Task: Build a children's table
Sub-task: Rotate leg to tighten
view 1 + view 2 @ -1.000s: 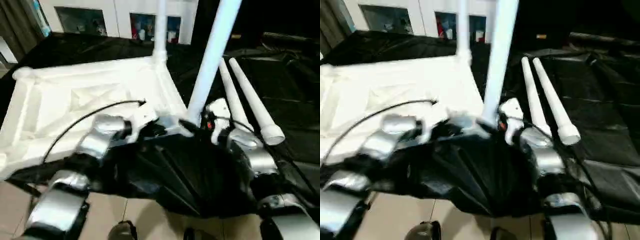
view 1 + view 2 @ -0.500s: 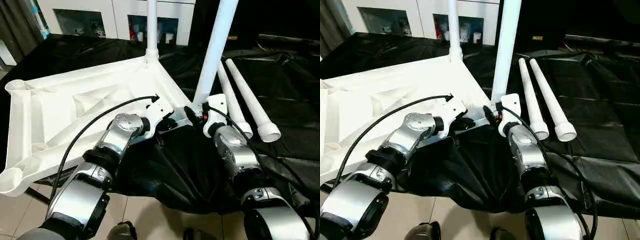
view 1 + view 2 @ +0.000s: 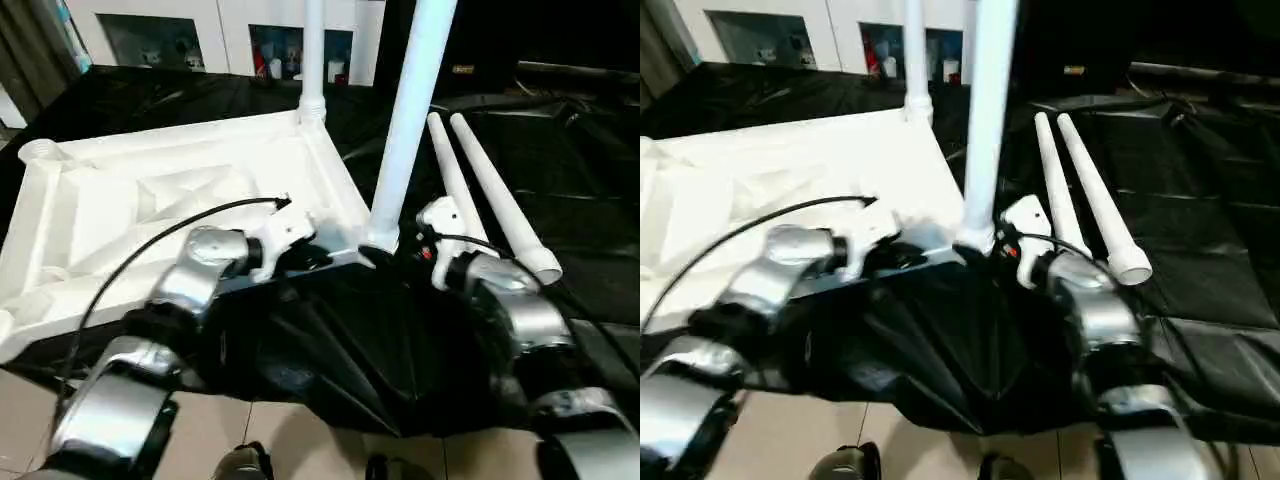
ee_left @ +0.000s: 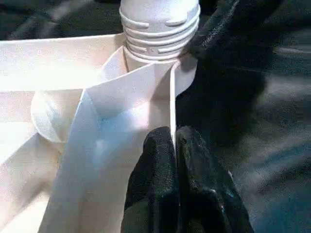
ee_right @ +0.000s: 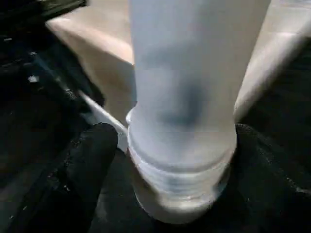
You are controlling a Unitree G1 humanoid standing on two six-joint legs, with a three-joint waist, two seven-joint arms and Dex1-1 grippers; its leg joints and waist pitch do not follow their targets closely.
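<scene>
Children's table (image 3: 170,200) lying upside down on the black-draped worktop (image 3: 590,250), rimmed underside facing up, reaching from the near right corner back toward the left. Two legs already standing upright in their sockets: far leg (image 3: 313,50) at the back right corner, near leg (image 3: 405,120) at the front right corner, rising out past the top of the head views. Two loose legs (image 3: 490,195) resting side by side on the black sheet to the right of the table, touching or nearly so, wide ends pointing toward the robot. Left gripper (image 4: 176,145) down at that near corner, jaws pressed together on the thin edge of the table's rim, just beside the ribbed base of the near leg. Right gripper (image 5: 182,160) at the foot of the same leg from the other side, jaws spread wide with the threaded collar sitting between them; one black finger (image 5: 92,155) just beside the collar on one side, dark shape close on the other, contact impossible to tell through the blur. Black cable (image 3: 170,235) arcing over the left forearm and across the white underside. White cabinet (image 3: 230,30) with glass doors along the back wall, behind the worktop. Tiled floor (image 3: 300,445) under the hanging front fold of the black sheet.
</scene>
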